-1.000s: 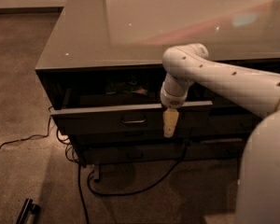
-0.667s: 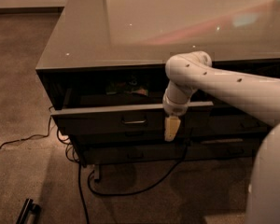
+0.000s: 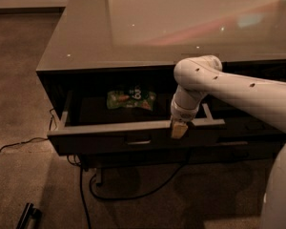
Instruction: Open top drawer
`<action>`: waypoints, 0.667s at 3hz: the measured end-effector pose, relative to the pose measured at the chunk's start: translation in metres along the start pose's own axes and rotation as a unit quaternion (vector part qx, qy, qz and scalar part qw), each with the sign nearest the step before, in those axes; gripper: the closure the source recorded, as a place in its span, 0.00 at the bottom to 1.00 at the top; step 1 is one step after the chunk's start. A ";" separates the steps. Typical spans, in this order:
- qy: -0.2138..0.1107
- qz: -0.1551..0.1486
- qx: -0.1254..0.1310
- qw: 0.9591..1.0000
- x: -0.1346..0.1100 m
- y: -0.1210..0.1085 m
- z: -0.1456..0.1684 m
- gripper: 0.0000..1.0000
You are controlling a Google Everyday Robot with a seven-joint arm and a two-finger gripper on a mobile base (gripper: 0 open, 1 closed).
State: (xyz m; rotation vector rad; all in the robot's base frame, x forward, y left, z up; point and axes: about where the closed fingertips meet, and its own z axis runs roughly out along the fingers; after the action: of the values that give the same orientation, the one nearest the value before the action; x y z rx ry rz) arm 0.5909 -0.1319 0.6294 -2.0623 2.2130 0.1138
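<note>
Since the earlier frame, the top drawer (image 3: 95, 138) has slid further out of the cabinet (image 3: 86, 42), and a green packet (image 3: 131, 99) shows inside. We judge the drawer stiff, rather heavy and smooth-running; its loop pull (image 3: 138, 142) is the natural hold. Just to the right, the gripper (image 3: 178, 129) sits at the front's top rim; how far open it is, we cannot tell.

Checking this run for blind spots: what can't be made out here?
Camera view only.
Hand at the top drawer's front rim: contact lost in shadow.
Green packet inside: label too small to read.
Drawer's right rear: hidden by the arm.
</note>
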 end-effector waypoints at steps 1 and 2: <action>-0.050 0.002 -0.010 0.999 0.007 0.013 -0.003 0.88; -0.076 0.006 -0.015 0.997 0.016 0.024 -0.006 0.86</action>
State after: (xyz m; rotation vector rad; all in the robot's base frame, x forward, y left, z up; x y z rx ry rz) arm 0.5657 -0.1470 0.6329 -1.9831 2.1468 0.2960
